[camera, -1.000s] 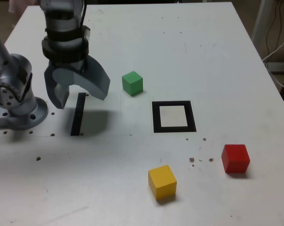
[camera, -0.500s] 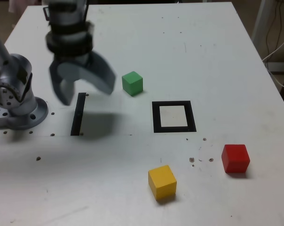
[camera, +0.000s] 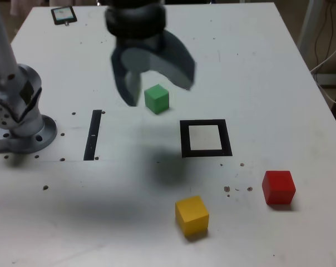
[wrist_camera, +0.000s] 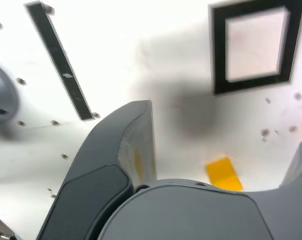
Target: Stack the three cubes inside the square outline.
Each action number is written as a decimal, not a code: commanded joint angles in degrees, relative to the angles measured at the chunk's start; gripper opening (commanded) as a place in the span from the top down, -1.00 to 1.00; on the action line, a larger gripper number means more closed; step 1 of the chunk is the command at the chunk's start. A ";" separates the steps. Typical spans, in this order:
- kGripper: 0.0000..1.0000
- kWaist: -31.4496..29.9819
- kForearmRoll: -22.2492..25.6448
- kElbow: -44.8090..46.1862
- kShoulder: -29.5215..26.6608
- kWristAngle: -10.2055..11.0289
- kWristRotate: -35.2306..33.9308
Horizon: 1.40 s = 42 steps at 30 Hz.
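My gripper (camera: 157, 83) hangs above the bench (camera: 257, 67) with its jaws spread wide and nothing between them. All three cubes sit apart on the bench, none stacked. The green cube (camera: 156, 98) is just below my fingers in the exterior view, the yellow cube (camera: 192, 215) is near the front edge, and the red cube (camera: 278, 187) is off to that view's right. The square outline (camera: 206, 138) lies between them, its pale centre bare.

I judge the cubes to be light, rigid blocks, probably painted wood, with flat matte faces and crisp edges that should not slip much under my pads. The best hold is across two opposite side faces, low enough to stay square, so the top and bottom stay level for stacking.

The outline is a flat black border, likely tape, as is the narrow black strip (camera: 93, 134) near my base (camera: 20, 122). In the wrist view the yellow cube is blurred, so I cannot read its exact angle
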 commanded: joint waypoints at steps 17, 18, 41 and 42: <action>-0.98 -6.19 3.52 -28.22 20.97 2.66 -5.79; -0.98 -6.26 3.55 -29.39 22.06 2.57 -5.79; -0.85 -8.08 5.36 -40.15 34.90 -0.70 -6.75; -0.84 -8.08 5.35 -40.25 35.25 -0.76 -6.91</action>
